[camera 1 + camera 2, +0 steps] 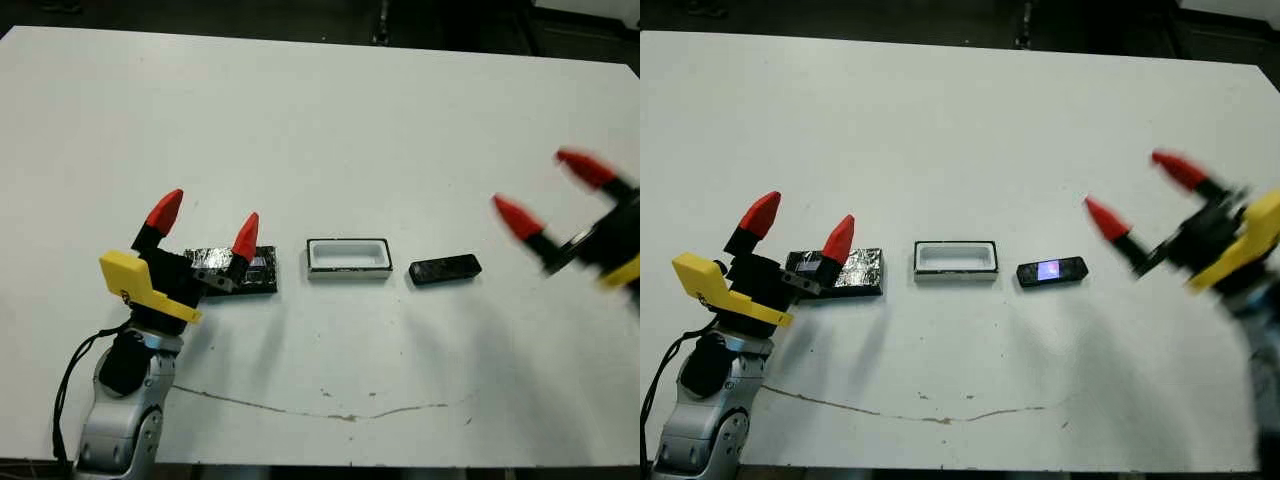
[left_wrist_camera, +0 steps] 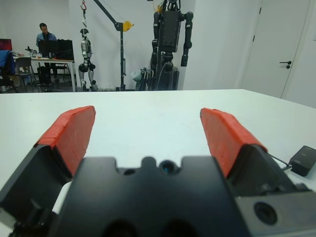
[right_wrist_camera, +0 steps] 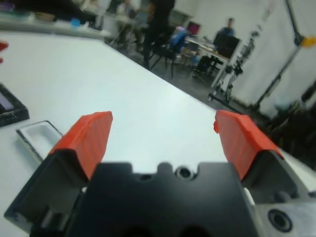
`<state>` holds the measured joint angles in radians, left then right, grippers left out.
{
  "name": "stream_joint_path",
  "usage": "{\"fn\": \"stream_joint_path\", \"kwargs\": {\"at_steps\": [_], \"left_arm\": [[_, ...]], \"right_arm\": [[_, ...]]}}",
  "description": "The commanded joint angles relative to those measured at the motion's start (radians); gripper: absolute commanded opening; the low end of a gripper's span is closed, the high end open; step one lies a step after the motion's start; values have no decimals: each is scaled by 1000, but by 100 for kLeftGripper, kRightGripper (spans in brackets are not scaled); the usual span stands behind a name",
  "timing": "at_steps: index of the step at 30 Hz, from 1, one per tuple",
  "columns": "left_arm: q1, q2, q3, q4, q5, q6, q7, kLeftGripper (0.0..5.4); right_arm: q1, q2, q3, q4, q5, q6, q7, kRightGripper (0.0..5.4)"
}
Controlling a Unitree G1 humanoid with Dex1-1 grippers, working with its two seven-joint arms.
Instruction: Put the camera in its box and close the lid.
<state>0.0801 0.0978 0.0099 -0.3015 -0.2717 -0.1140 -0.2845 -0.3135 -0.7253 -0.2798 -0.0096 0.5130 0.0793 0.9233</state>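
white table, cracked near edge

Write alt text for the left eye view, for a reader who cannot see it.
On a white table, a black camera, an open white-lined box and a shiny black lid lie in a row, the box in the middle. The left claw hovers open by the lid; the right claw is open, right of the camera.

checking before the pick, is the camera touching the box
Apart. The left eye view shows a strip of bare white table between the camera and the box.
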Motion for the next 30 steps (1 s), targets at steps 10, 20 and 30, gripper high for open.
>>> {"fn": "stream_joint_path", "kwargs": {"at_steps": [10,20,30], "left_arm": [[9,-5,4,2,1,15,5,540],[0,-2,4,-6,4,33,10,540],[0,-5,2,-8,0,36,7,540]], "right_arm": [[-477,-96,340,370,-191,-65,595,538],[-493,-82,508,331,-384,-103,629,538],[-480,-40,576,335,-436,-17,619,538]]}}
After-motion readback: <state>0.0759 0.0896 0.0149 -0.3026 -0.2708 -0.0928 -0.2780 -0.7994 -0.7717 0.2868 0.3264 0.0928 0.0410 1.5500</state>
